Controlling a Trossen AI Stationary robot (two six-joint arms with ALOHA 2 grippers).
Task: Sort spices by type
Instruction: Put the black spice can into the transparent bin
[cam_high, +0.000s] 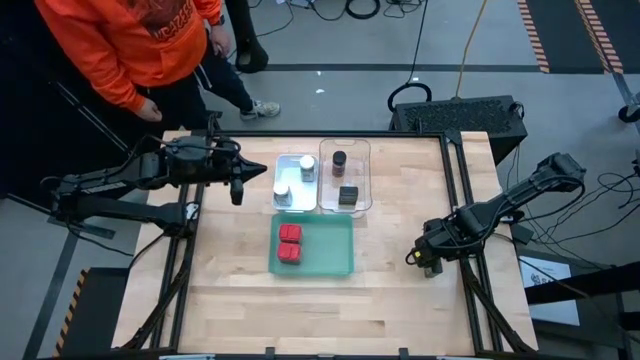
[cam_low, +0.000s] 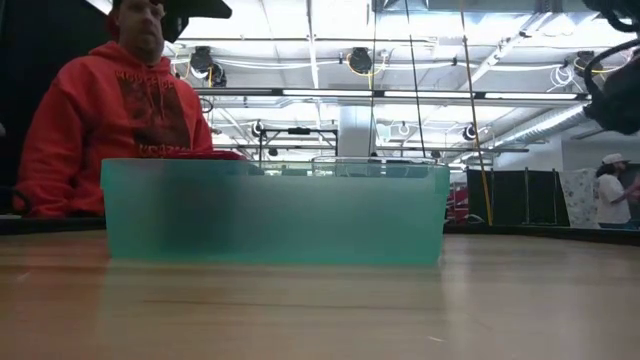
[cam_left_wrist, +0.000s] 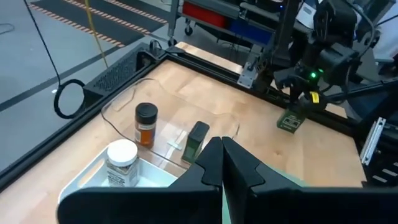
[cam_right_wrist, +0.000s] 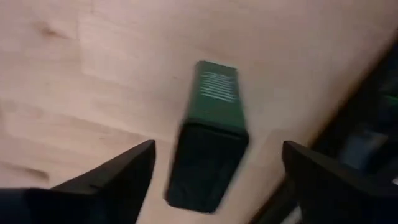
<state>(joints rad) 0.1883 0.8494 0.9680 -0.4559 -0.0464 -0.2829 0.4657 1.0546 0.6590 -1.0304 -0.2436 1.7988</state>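
Note:
A dark grey tin with a green label (cam_right_wrist: 211, 124) rests on the bare wood near the table's right edge (cam_left_wrist: 290, 121). My right gripper (cam_right_wrist: 217, 149) points down over it, open, one finger on each side, not touching. My left gripper (cam_left_wrist: 221, 149) is shut and empty, held level above the table's left side (cam_high: 237, 185). Two white-lidded jars (cam_high: 307, 167) (cam_high: 281, 190) stand in the white tray. A brown dark-lidded jar (cam_high: 339, 160) and another dark grey tin (cam_high: 347, 195) stand in the clear tray. Two red tins (cam_high: 290, 243) sit in the green tray (cam_high: 330, 250).
The three trays sit together at the table's middle: white (cam_high: 293, 205) and clear (cam_high: 365, 180) at the back, green in front. A person in an orange hoodie (cam_high: 140, 45) stands at the far left corner. Black frame rails (cam_high: 465, 200) run along the right edge beside my right gripper.

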